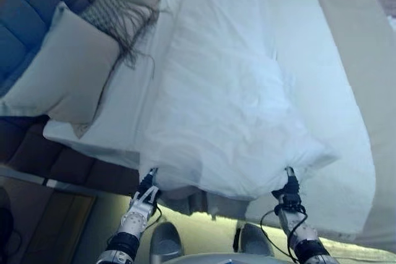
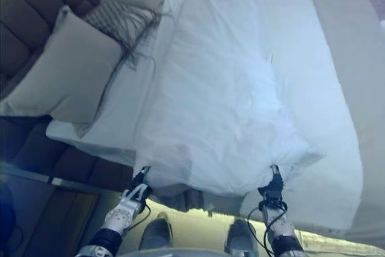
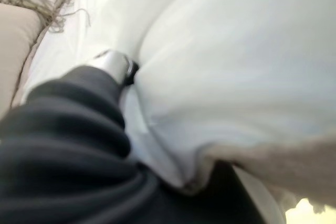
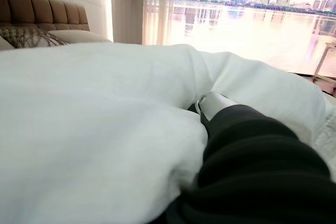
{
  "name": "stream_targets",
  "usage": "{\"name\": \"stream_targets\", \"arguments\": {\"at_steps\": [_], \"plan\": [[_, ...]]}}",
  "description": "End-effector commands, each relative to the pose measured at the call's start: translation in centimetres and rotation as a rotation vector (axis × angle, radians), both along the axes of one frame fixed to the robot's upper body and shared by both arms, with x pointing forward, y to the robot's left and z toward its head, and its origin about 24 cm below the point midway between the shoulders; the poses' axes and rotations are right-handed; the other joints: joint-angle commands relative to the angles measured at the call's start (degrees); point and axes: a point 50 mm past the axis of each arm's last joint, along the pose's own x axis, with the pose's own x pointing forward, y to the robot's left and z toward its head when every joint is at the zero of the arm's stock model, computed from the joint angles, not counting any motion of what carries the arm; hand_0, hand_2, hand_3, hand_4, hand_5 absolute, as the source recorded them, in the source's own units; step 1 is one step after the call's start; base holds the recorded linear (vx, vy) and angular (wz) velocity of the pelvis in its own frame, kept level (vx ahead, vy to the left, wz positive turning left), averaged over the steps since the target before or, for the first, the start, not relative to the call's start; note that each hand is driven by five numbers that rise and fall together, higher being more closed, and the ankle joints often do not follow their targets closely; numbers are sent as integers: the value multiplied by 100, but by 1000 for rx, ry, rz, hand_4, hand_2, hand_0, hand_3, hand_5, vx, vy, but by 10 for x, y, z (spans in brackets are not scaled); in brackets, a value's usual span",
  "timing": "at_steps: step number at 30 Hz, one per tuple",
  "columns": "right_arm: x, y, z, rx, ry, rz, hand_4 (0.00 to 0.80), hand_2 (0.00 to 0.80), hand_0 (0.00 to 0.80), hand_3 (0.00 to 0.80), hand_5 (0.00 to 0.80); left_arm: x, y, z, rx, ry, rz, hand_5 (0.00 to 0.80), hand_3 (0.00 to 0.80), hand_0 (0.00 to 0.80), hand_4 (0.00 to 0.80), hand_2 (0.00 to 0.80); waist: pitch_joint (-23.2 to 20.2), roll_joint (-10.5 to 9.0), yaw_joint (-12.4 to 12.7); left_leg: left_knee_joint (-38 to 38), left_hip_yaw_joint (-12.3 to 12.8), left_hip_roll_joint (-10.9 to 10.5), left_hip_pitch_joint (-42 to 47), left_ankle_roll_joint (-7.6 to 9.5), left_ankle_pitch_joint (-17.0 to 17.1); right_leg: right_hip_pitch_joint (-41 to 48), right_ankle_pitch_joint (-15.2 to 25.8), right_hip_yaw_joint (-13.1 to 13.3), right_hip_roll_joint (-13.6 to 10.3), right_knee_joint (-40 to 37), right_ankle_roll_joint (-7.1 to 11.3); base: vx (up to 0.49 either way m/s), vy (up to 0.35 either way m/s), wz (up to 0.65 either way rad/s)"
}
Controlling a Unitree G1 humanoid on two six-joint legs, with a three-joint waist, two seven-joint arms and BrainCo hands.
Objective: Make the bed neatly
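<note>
A white duvet (image 1: 229, 103) lies folded and bunched along the middle of the bed, over a white sheet (image 1: 124, 112). My left hand (image 1: 143, 197) is at the duvet's near edge towards the headboard, and its fingers pinch the cloth, as the left wrist view (image 3: 113, 65) shows. My right hand (image 1: 289, 191) grips the same near edge further towards the foot, with cloth wrapped round its fingers (image 4: 214, 104). The edge between the two hands is raised and sags a little off the mattress side.
A beige pillow (image 1: 62, 69) and a fringed grey cushion (image 1: 117, 17) lean on the dark padded headboard (image 1: 25, 10). A beige cover (image 1: 365, 60) lies across the bed's foot end. A dark bedside unit (image 1: 49, 211) stands at lower left. A window (image 4: 236, 3) is beyond.
</note>
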Motion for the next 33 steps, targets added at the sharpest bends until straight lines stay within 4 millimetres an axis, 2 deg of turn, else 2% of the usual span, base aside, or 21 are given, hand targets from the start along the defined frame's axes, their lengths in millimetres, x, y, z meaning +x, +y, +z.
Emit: {"name": "stream_targets", "arguments": {"at_steps": [1, 3, 4, 6, 8, 9, 10, 11, 12, 13, 14, 15, 17, 19, 21, 24, 27, 30, 33], "plan": [[34, 8, 30, -21, -136, 89, 800, 800, 800, 800, 800, 25, 6, 28, -36, -174, 4, 800, 800, 800, 800, 800, -151, 173, -38, -432, -8, -5, 206, -532, 666, 347, 753, 351, -748, -544, 536, 183, 485, -2], [30, 5, 25, 1, -118, 48, 800, 800, 800, 800, 800, 26, 9, 32, -17, -167, -31, 800, 800, 800, 800, 800, -184, 25, 8, 83, 139, -295, 117, -395, -100, 484, 1049, 396, -1178, -690, 749, 173, 327, 3], [26, 6, 23, 21, -116, 27, 800, 800, 800, 800, 800, 25, 11, 33, 0, -155, -48, 800, 800, 800, 800, 800, -201, -50, 56, 269, 145, -451, 65, -312, -292, 555, 1277, 386, -1355, -808, 792, 136, 218, 4], [21, 11, 17, 63, -104, -7, 800, 800, 800, 800, 800, 24, 19, 34, 28, -140, -59, 800, 800, 800, 800, 800, -236, -164, 154, 385, 104, -686, 51, -169, -498, 574, 1716, 300, -1601, -975, 834, 82, 161, -5], [20, 23, 14, 123, -87, -6, 800, 800, 800, 800, 800, 22, 30, 35, 58, -133, -47, 800, 800, 800, 800, 800, -235, -251, 214, 363, 177, -847, 89, -2, -613, 418, 1922, 236, -1603, -793, 827, -9, 148, -25], [19, 31, 12, 138, -74, 10, 800, 800, 800, 800, 800, 21, 36, 35, 73, -123, -37, 800, 800, 800, 800, 800, -235, -278, 207, 328, 196, -916, 81, 82, -609, 298, 1841, 314, -1426, -647, 793, -65, 152, -30], [16, 38, 11, 149, -61, 26, 800, 800, 800, 800, 800, 19, 40, 34, 82, -115, -25, 800, 800, 800, 800, 800, -262, -298, 173, 281, 183, -966, 47, 130, -560, 215, 1616, 410, -1139, -627, 735, -62, 127, -27], [14, 44, 9, 163, -51, 41, 800, 800, 800, 800, 800, 19, 43, 33, 89, -113, -11, 800, 800, 800, 800, 800, -276, -314, 145, 265, 181, -991, 31, 152, -552, 204, 1402, 395, -890, -620, 694, -51, 80, -23], [9, 50, 4, 176, -34, 65, 800, 800, 800, 800, 800, 20, 45, 32, 101, -116, 1, 800, 800, 800, 800, 800, -308, -355, 130, 231, 201, -1038, -36, 174, -502, 218, 1206, 262, -533, -724, 622, -31, 34, -26], [5, 52, 0, 172, -13, 78, 800, 800, 800, 800, 800, 22, 46, 32, 104, -120, 6, 800, 800, 800, 800, 800, -331, -373, 122, 190, 176, -1068, -95, 180, -429, 199, 1179, 239, -362, -803, 582, -24, 2, -24], [1, 52, -3, 162, 10, 80, 800, 800, 800, 800, 800, 24, 43, 32, 97, -123, 7, 800, 800, 800, 800, 800, -310, -369, 92, 160, 95, -1089, -150, 164, -342, 162, 1170, 347, -210, -837, 554, -44, -18, 1], [0, 51, -4, 134, 15, 89, 800, 800, 800, 800, 800, 27, 38, 32, 82, -136, 4, 800, 800, 800, 800, 800, -270, -334, 90, 100, 32, -1075, -247, 116, -214, 147, 1167, 392, -99, -884, 511, -127, -13, 23], [7, 47, -4, 68, 14, 125, 800, 800, 800, 800, 800, 37, 33, 36, 70, -169, 17, 800, 800, 800, 800, 800, -161, -220, 157, -248, 107, -941, -417, 12, 121, 149, 1151, 165, 36, -1018, 442, -296, 27, 48], [17, 43, 1, 26, -3, 149, 800, 800, 800, 800, 800, 51, 25, 42, 88, -224, -8, 800, 800, 800, 800, 800, -19, -151, 149, -499, 115, -859, -635, -105, 389, 159, 1177, 99, 137, -1282, 383, -340, 35, 37], [27, 35, 5, -82, -1, 187, 800, 800, 800, 800, 800, 66, 17, 49, 123, -262, -51, 800, 800, 800, 800, 800, 116, -124, 95, -488, 342, -688, -919, -218, 584, 176, 1162, -89, 157, -1350, 303, -225, 30, 43], [26, 26, 0, -149, 59, 220, 800, 800, 800, 800, 800, 65, 13, 42, 131, -247, -90, 800, 800, 800, 800, 800, 159, -127, 79, -55, 428, -584, -1083, -336, 635, 340, 1119, -284, 81, -1321, 249, 29, 82, 71], [13, 15, -12, -104, 142, 211, 800, 800, 800, 800, 800, 43, 23, 22, 126, -172, -60, 800, 800, 800, 800, 800, 98, -92, 119, 196, 189, -502, -946, -380, 521, 459, 1132, -161, -25, -1309, 302, 183, 218, 15], [-4, -5, -23, -150, 247, 190, 800, 800, 800, 800, 800, 22, 29, 5, 104, -105, -15, 800, 800, 800, 800, 800, 61, 15, 87, 155, 155, -457, -706, -366, 237, 412, 1104, 84, -234, -1222, 439, 168, 416, -33], [-12, -28, -26, -133, 318, 81, 800, 800, 800, 800, 800, 25, 22, 4, 88, -115, 1, 800, 800, 800, 800, 800, 187, 97, -6, 148, 118, -415, -795, -410, 155, 127, 1095, 345, -452, -1103, 590, -79, 459, -33]]}}
